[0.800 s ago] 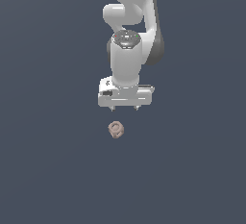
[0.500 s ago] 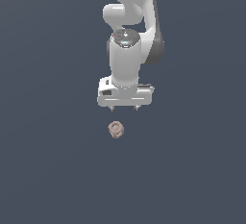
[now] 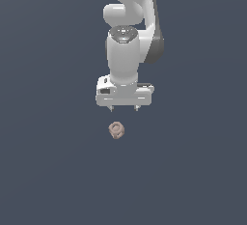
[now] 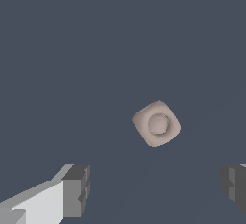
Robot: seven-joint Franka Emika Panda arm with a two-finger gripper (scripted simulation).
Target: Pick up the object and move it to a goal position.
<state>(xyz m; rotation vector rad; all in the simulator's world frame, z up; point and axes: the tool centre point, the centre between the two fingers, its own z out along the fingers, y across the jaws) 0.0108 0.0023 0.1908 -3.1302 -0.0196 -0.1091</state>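
Note:
The object (image 3: 116,130) is a small pinkish-tan knobbly lump with a ring on its face. It lies on the dark grey floor just below the gripper in the exterior view. In the wrist view the object (image 4: 156,123) shows its round ring face. My white gripper (image 3: 123,108) hangs above the object, apart from it, with its two short fingertips spread wide. It is open and empty. In the wrist view one grey pad (image 4: 77,191) and the other pad (image 4: 234,185) stand far apart, and the object lies beyond the gap between them.
The dark grey floor (image 3: 48,171) is plain and featureless around the object. The white arm (image 3: 130,35) rises behind the gripper toward the top of the exterior view.
The gripper has shifted slightly sideways. The wrist has turned a little. The object has not moved.

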